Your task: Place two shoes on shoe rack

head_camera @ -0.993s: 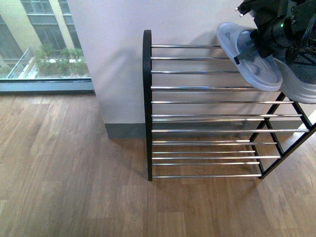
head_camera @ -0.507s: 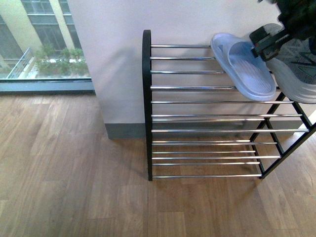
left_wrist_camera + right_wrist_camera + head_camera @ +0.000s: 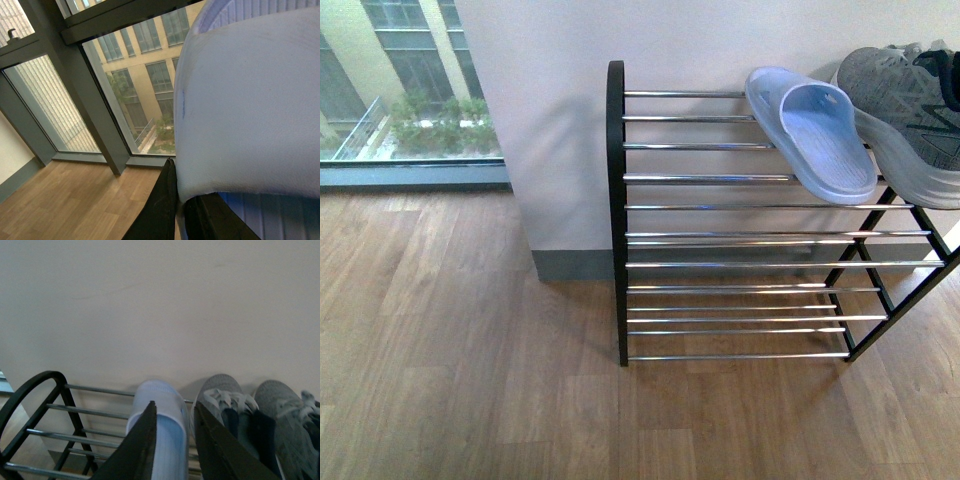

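Note:
The shoe rack (image 3: 617,200) stands against the white wall, and its chrome bars also cross the right wrist view (image 3: 90,388). Two grey sneakers (image 3: 222,395) (image 3: 282,410) rest side by side on its top tier; the front view shows one sneaker (image 3: 905,110) at the right edge. A pale blue slide sandal (image 3: 820,130) lies on the top tier left of them. My right gripper (image 3: 175,406) hangs open over that sandal (image 3: 160,390), apart from it. My left gripper (image 3: 181,202) is shut on the edge of another pale blue sandal (image 3: 250,100). Neither gripper appears in the front view.
A wood floor (image 3: 470,350) spreads left of and in front of the rack. A floor-height window (image 3: 410,90) is at the far left, and dark window frames (image 3: 95,115) fill the left wrist view. The white wall (image 3: 550,120) backs the rack.
My right arm has lifted away from the sandal on the top tier and left the front view. The sandal stays lying on the bars.

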Robot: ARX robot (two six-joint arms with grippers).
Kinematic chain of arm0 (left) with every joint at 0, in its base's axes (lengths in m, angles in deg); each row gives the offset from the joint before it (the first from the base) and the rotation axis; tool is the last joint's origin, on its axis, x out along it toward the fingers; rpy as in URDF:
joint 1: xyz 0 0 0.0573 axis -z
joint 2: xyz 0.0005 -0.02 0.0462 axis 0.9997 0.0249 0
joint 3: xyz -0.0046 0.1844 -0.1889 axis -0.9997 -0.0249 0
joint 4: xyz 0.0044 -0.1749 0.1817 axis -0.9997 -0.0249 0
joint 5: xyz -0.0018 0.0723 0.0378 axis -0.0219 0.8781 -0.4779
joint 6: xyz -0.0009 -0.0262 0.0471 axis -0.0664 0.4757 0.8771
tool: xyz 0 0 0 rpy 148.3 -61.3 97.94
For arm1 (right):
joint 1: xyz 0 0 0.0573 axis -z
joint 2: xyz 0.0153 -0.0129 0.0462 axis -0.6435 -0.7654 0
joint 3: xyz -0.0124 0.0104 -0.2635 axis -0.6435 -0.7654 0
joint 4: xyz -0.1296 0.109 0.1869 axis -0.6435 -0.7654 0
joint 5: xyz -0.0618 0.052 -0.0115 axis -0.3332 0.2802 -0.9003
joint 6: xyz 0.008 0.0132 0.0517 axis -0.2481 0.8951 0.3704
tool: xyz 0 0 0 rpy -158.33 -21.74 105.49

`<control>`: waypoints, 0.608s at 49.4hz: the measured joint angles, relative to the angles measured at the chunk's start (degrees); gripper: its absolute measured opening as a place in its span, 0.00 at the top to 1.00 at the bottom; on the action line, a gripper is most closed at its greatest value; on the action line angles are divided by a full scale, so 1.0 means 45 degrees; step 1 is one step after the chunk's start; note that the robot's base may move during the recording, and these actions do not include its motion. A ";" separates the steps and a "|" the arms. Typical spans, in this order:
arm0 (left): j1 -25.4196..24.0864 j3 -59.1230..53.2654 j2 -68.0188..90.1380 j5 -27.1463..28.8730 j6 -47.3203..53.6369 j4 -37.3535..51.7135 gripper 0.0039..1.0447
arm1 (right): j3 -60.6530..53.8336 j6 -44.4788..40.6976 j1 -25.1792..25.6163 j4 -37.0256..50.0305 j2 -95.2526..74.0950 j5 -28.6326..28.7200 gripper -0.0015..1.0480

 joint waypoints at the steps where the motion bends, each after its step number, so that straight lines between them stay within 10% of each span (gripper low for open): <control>1: 0.0000 0.0000 0.0000 0.0000 0.0000 0.0000 0.98 | -0.0272 0.0024 -0.0010 0.0063 0.0204 -0.0044 0.83; 5: 0.0000 0.0000 0.0000 0.0000 0.0000 0.0000 0.98 | -0.1491 0.0068 -0.0117 0.0282 0.1166 -0.0272 0.98; 30: 0.0005 0.0000 0.0000 0.0005 0.0005 0.0000 0.98 | -0.5697 0.0155 -0.1175 0.0277 0.5231 -0.1180 0.98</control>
